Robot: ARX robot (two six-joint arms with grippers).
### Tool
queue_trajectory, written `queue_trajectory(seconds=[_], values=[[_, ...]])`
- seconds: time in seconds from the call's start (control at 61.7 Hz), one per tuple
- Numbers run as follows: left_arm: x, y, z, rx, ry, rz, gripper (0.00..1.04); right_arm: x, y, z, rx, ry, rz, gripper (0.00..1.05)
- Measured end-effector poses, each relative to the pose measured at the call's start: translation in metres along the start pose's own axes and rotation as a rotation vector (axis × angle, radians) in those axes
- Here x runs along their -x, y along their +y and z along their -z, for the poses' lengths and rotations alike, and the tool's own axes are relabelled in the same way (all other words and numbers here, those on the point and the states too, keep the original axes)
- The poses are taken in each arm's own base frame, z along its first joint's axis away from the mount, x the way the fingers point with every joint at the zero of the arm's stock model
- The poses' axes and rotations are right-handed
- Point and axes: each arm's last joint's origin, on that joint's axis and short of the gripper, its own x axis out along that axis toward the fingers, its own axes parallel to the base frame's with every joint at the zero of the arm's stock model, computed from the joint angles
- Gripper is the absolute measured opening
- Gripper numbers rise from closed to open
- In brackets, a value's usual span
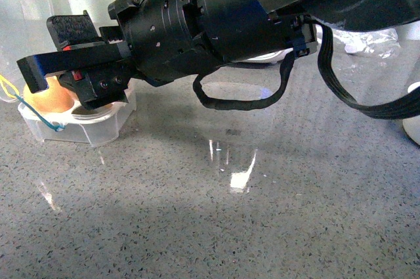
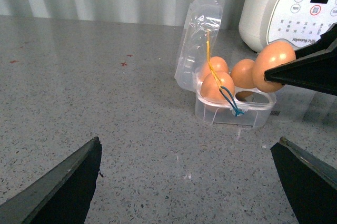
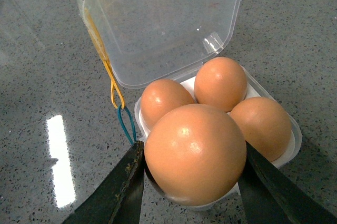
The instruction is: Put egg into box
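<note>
My right gripper [image 3: 192,182] is shut on the egg [image 3: 195,153] and holds it just above the near cell of the box [image 3: 295,145]. The box is a clear case with its lid [image 3: 163,18] open, and three other orange-brown eggs [image 3: 220,83] sit in its cells. In the left wrist view the held egg [image 2: 273,66] hangs over the box [image 2: 234,113] between the dark fingers [image 2: 310,68]. In the front view the right gripper [image 1: 62,56] hides part of the box [image 1: 85,128]. My left gripper [image 2: 189,182] is open and empty over bare counter.
A white appliance with buttons [image 2: 292,8] stands just behind the box. A yellow and blue band [image 3: 113,92] hangs from the lid's side. A black cable [image 1: 249,98] loops under the right arm. The grey speckled counter [image 1: 230,213] stretches in front.
</note>
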Motion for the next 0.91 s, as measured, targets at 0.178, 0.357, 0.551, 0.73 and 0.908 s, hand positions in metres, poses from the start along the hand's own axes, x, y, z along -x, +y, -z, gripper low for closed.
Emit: queue_trajectory(seconds=[0.178,0.357,0.551,0.73,0.908], values=[[0.0000,0.0000,0.0000,0.000,0.000,0.000,0.98,-0.0031,-0.0017,-0.0014,0.000,0.000,0.001,0.43],[0.0000,0.0000,0.0000,0.000,0.000,0.000,0.98,-0.0042,-0.0023,-0.0034,0.001,-0.001,0.005,0.43],[0.0000,0.0000,0.0000,0.000,0.000,0.000,0.98,-0.0048,-0.0028,-0.0016,-0.001,0.010,0.008,0.64],[0.0000,0.0000,0.0000,0.000,0.000,0.000,0.98,-0.0040,-0.0045,-0.0012,-0.002,0.012,0.012,0.94],[0.0000,0.0000,0.0000,0.000,0.000,0.000,0.98,0.0010,-0.0085,-0.0019,-0.006,0.007,0.024,0.98]])
